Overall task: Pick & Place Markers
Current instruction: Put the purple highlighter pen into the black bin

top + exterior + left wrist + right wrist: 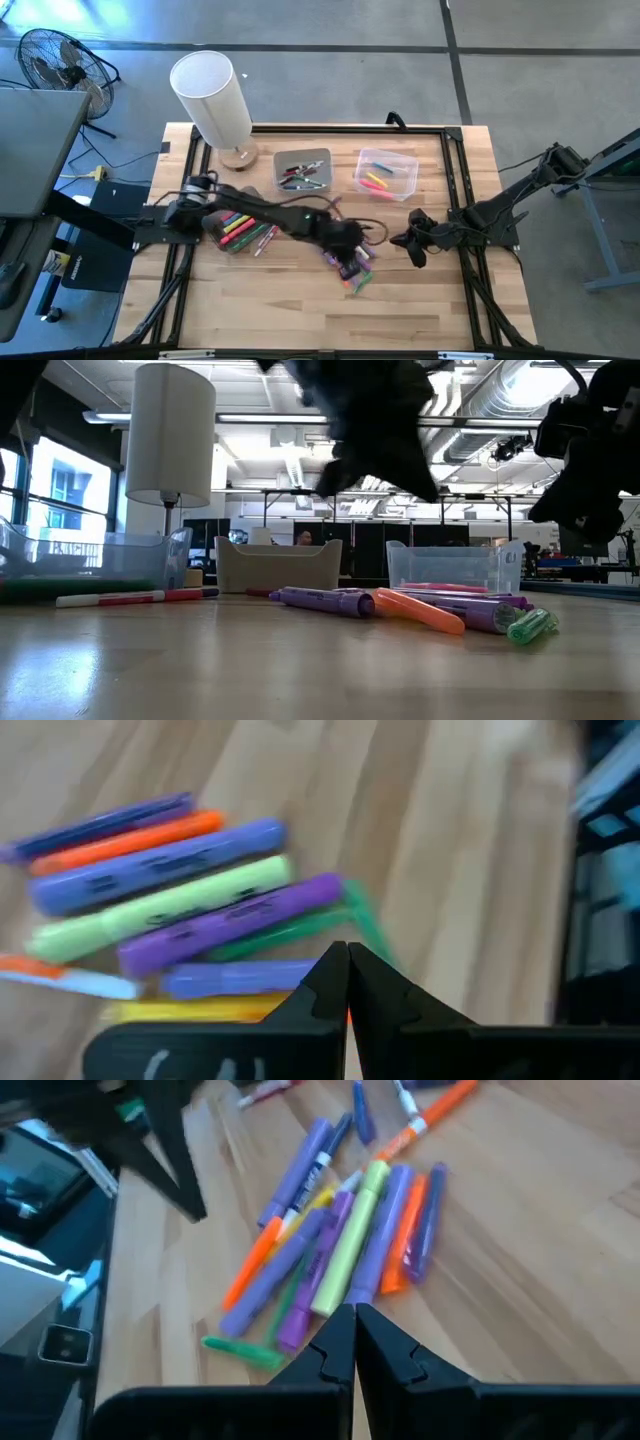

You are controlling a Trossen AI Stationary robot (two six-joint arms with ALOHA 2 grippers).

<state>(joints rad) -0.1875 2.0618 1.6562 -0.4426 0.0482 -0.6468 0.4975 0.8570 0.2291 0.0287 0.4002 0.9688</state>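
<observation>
Mid-table, my left gripper (352,243) hangs closed, seemingly empty, over markers (355,268) lying roughly parallel, bare wood toward the near edge; right gripper (412,243) closed alongside.

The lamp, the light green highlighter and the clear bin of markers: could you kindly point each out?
Lamp (210,92), high view, on its white shade.
Light green highlighter (165,908), left wrist view, mid barrel.
Clear bin (404,162), high view, its rim.

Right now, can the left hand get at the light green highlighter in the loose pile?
Probably yes: the left hand, shut and empty, hangs over the pile, and the light green highlighter lies on top, uncovered. It must open first.
</observation>
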